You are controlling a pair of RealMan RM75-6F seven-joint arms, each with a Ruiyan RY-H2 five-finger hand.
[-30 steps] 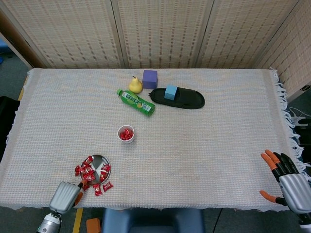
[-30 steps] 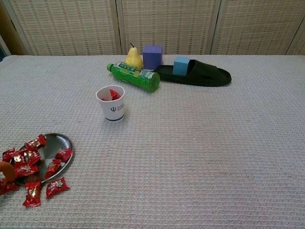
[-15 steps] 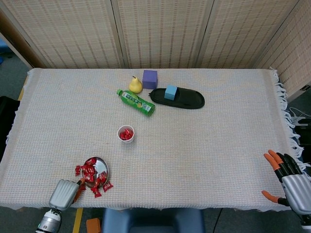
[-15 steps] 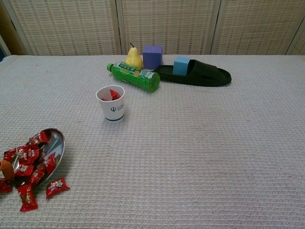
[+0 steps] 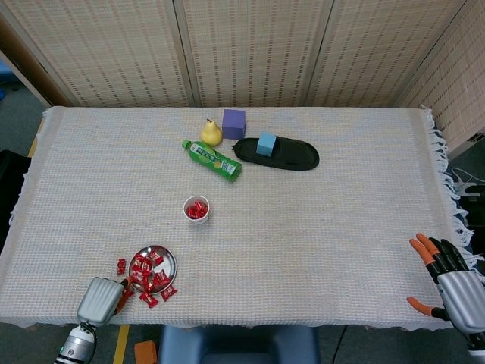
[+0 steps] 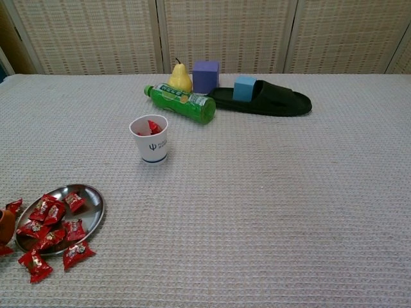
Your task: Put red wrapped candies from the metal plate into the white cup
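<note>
The red wrapped candies (image 6: 52,221) lie heaped on the metal plate (image 6: 91,212), which sits flat near the front left corner of the desk (image 5: 341,227); a few more candies lie loose on the cloth just off the plate's front and left edge. The white cup (image 6: 149,138) stands upright farther back and a little to the right of the plate, well apart from it, with some red candies already showing inside it. The left hand (image 5: 101,301) is at the desk's front edge just beside the plate, its grey back turned up toward the head camera; an orange fingertip (image 6: 5,224) shows at the left border of the chest view, close against the plate's rim, but whether this hand is clamped on anything or simply curled cannot be told. The right hand (image 5: 453,287) hangs off the front right corner of the desk, far from the plate and cup, holding nothing, its orange-tipped fingers spread apart. Toward the back of the desk a green bottle (image 5: 211,160) lies on its side, with a yellow pear (image 5: 211,133) and a purple block (image 5: 234,123) just behind it, and a black slipper (image 5: 284,155) to the right carrying a small blue block (image 5: 266,144) on top.
</note>
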